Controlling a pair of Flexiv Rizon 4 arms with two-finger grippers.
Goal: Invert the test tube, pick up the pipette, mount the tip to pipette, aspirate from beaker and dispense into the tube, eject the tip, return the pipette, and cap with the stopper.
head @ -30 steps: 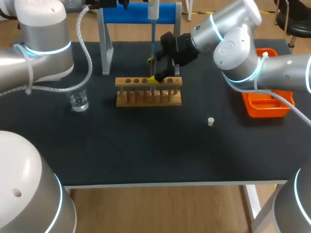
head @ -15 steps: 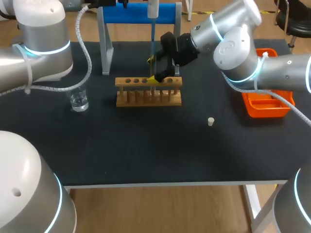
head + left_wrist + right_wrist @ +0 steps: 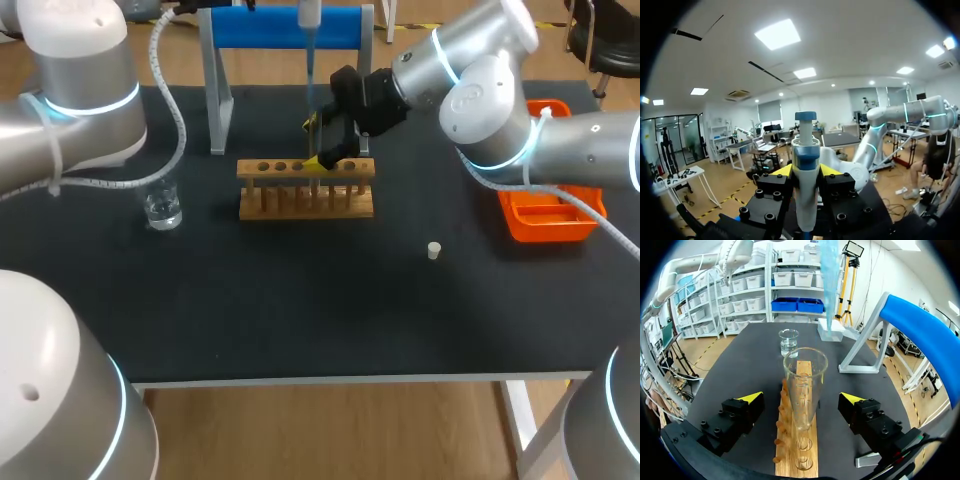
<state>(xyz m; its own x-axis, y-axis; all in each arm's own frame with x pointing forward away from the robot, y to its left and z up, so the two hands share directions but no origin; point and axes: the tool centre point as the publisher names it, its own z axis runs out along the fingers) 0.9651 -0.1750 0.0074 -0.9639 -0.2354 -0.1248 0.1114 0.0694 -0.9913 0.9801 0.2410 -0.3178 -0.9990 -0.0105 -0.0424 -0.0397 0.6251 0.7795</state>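
Observation:
My left gripper (image 3: 805, 171) is shut on the white and blue pipette (image 3: 805, 175), held upright. In the head view the pipette (image 3: 309, 14) hangs high over the back of the table, its bluish tip (image 3: 311, 75) pointing down above the wooden rack (image 3: 305, 190). The glass test tube (image 3: 804, 385) stands mouth-up in the rack (image 3: 796, 450). My right gripper (image 3: 802, 398) is open around the tube, both fingers clear of it. The pipette tip (image 3: 830, 275) shows above and beyond the tube. A water beaker (image 3: 162, 208) stands left of the rack. The white stopper (image 3: 433, 250) lies right of it.
The blue pipette stand (image 3: 285, 28) with grey legs rises behind the rack. An orange tray (image 3: 545, 215) sits at the table's right edge, under my right arm. Bare black tabletop (image 3: 300, 300) stretches in front of the rack.
The pipette has risen and shifted slightly left with my left arm, lifting its tip away from the tube's mouth. My right arm has kept still.

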